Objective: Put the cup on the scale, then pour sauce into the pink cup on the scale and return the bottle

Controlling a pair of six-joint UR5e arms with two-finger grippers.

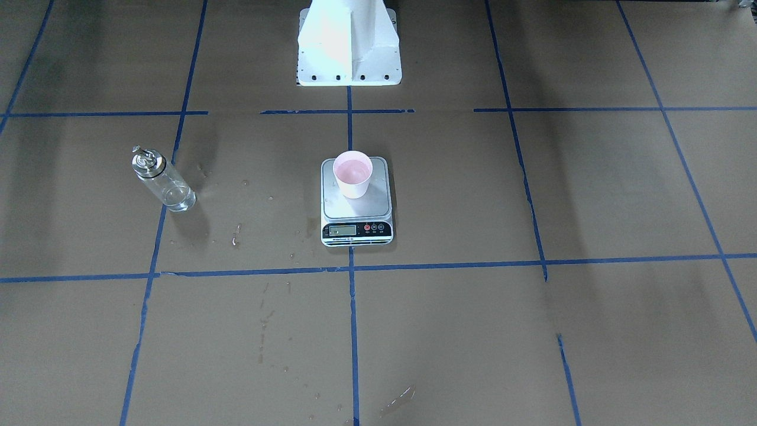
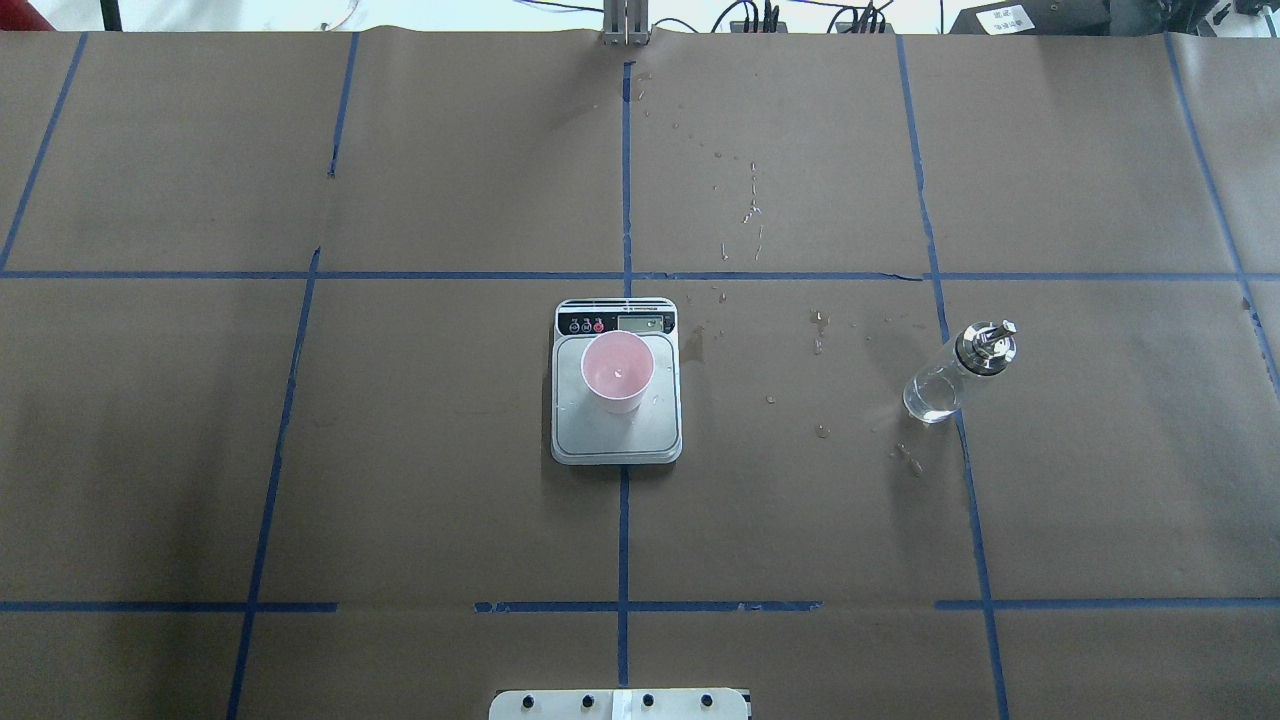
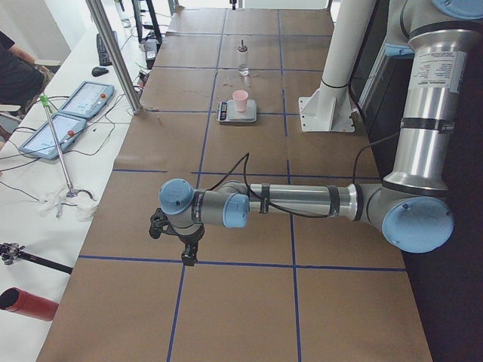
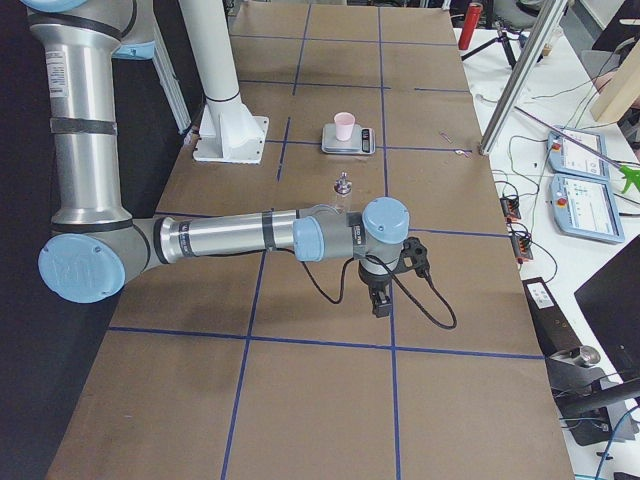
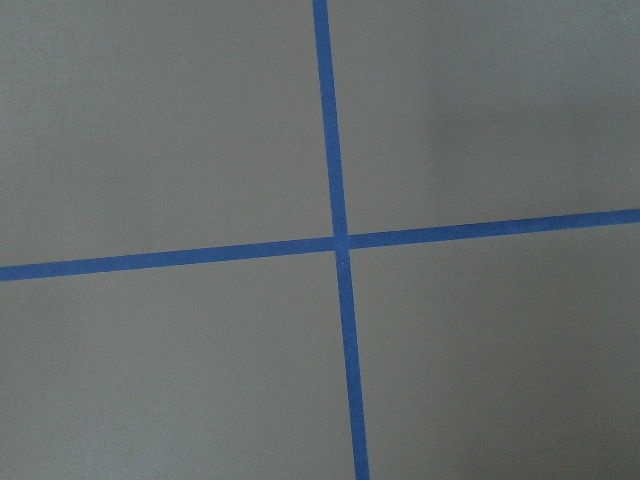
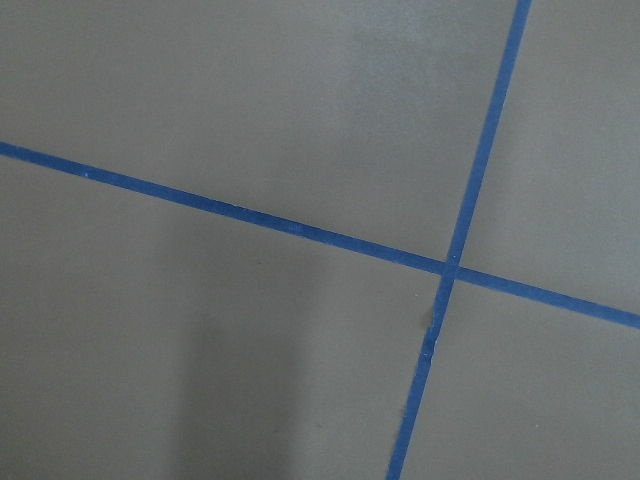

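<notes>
In the front-facing view, the cup (image 1: 352, 174), pale outside and pink inside, is seen upright on the steel platform of the scale (image 1: 361, 208), whose black display strip is turned to 6 o'clock. The bottle (image 1: 162, 180) is stood upright well apart at 9 o'clock of the scale, with a silver pourer cap and a little clear sauce (image 1: 179, 200) at its bottom. Wide bare brown bench (image 1: 532, 331) is left on every side. Small wet spots are scattered between bottle and scale.

From overhead, the bottle is found at 3 o'clock of the scale. No arm is seen over the marked squares.

In the left-end view, the left arm is stretched low and level across the near bench. Its left tool (image 3: 187, 259) is pointed straight down, far from the scale at 12 o'clock. It is wide open.

In the right-end view, the right arm is held likewise, its right tool (image 4: 381, 308) pointed down. It is wide open too.

In both wrist views only crossing blue tape (image 5: 340, 240) is shown.
</notes>
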